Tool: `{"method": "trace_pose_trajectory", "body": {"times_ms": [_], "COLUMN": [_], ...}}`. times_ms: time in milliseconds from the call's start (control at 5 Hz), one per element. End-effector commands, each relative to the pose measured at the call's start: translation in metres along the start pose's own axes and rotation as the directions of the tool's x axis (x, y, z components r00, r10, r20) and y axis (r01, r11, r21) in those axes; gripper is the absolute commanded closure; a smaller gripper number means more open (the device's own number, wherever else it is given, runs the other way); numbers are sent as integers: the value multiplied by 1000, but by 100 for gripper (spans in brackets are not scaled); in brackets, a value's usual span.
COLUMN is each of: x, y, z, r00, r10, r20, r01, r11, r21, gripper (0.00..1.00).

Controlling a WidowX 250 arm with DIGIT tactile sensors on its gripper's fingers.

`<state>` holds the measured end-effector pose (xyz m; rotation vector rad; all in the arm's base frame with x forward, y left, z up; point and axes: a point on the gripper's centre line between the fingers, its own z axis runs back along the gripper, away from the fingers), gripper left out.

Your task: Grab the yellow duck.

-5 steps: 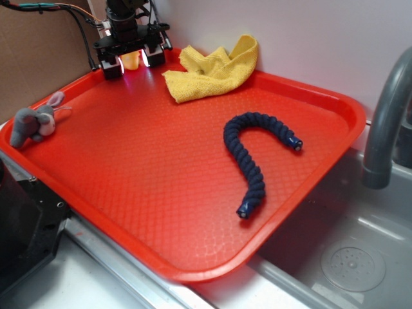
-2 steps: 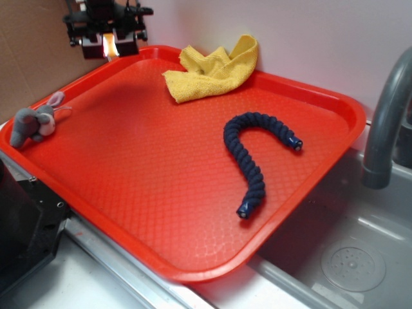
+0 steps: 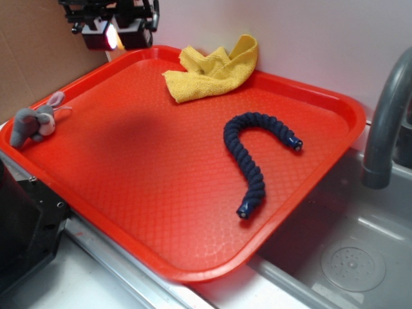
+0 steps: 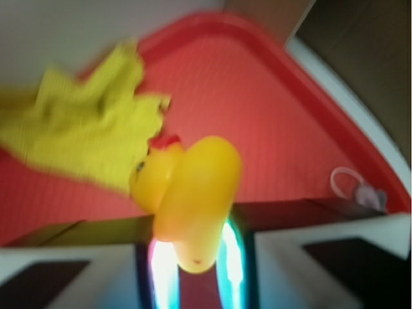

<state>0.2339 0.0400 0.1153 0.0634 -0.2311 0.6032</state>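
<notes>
The duck (image 4: 190,199) is held between the fingers of the hand (image 3: 116,33), which is clamped on its body, above the far left corner of the tray (image 3: 193,193). Contact with the tray cannot be judged (the wrist view is blurred), though the duck appears to be clear of it. The grasp is best completed by a steady grip and a straight lift, since a smooth, rounded toy is judged likely to slip if squeezed unevenly. The cloth (image 3: 212,72) and mouse (image 3: 33,123) lie well apart and pose no obstacle.
</notes>
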Motion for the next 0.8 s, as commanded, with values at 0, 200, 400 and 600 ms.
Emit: {"method": "trace_pose_trajectory", "body": {"times_ms": [0,200,400,600], "x": [-9,-37,-58,-49], "y": [23,13,8,16], "z": [47,61,78,82], "r00": [983,992,985,982], "r10": [-158,-115,-172,-184], "r20": [-89,-59,-23,-33], "r01": [141,107,170,181], "r11": [975,988,982,980], "r21": [-173,-113,-82,-83], "gripper": [100,100,100,100]}}
